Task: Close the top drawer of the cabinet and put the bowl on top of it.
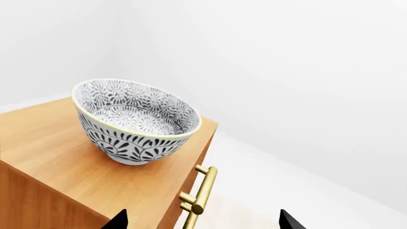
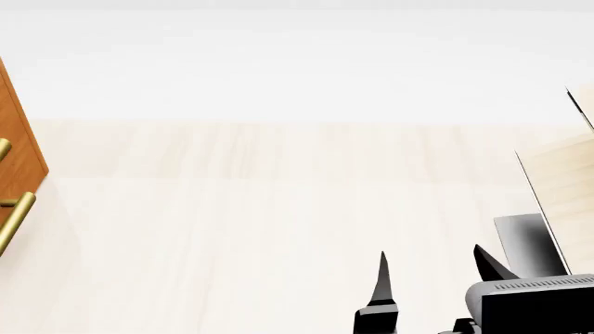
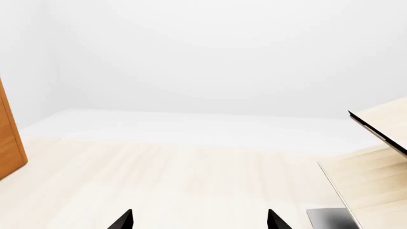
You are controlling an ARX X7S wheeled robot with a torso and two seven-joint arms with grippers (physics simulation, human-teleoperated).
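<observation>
The bowl [image 1: 133, 121], white with a grey floral pattern, stands upright on the orange-brown top of the cabinet [image 1: 45, 143], near its front corner. Just below that edge is the top drawer's front [image 1: 183, 179], seen edge-on with its brass bar handle [image 1: 203, 191]; it looks flush with the cabinet. My left gripper [image 1: 203, 220] is open, back from the bowl with its tips on either side of the handle and holding nothing. My right gripper [image 2: 432, 261] hangs open over bare floor, far right of the cabinet [image 2: 23, 146], also empty [image 3: 199, 219].
Pale wood floor and white walls fill most of each view. A pale light-wood slatted structure [image 2: 561, 181] with a dark base stands at the right, close to my right arm, and shows in the right wrist view as the slatted structure [image 3: 381, 129]. Brass drawer handles [image 2: 17, 216] show at the head view's left edge.
</observation>
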